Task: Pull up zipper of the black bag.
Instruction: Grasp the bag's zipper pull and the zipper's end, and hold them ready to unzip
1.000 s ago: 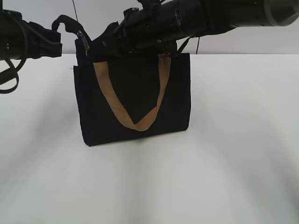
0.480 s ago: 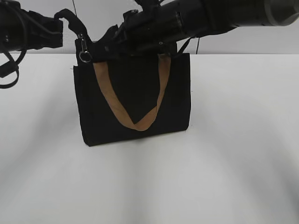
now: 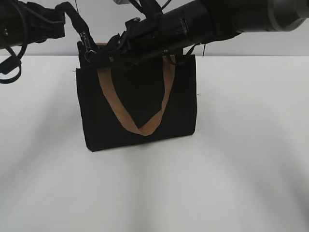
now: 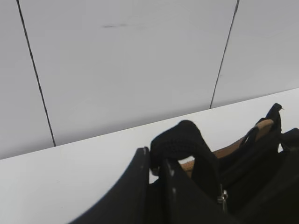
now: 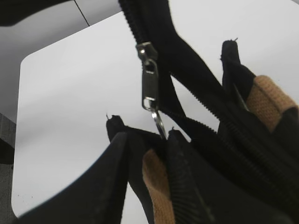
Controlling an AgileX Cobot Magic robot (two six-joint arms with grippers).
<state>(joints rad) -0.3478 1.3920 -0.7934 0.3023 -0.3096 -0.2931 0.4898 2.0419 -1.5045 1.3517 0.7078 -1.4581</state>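
The black bag (image 3: 140,96) with a tan handle (image 3: 145,128) stands upright on the white table (image 3: 241,159). My left gripper (image 3: 62,15) is at the upper left, shut on the black strap (image 3: 75,19) at the bag's top left corner; in the left wrist view the fingers (image 4: 156,161) pinch that strap (image 4: 180,137). My right gripper (image 3: 98,54) reaches across to the bag's top left. In the right wrist view the metal zipper pull (image 5: 149,81) hangs from the zipper tape. Its ring (image 5: 159,122) dips between the fingertips of my right gripper (image 5: 147,140), whose jaws stand slightly apart.
A white panelled wall (image 4: 131,60) rises behind the table. The right arm (image 3: 217,19) lies across the top of the bag. The bag's open mouth and its second tan handle (image 5: 266,95) show in the right wrist view.
My left gripper has risen and lifted the strap. The right gripper has moved down slightly at the bag's top left, and the zipper ring, hanging free a moment ago, now sits at its fingertips.
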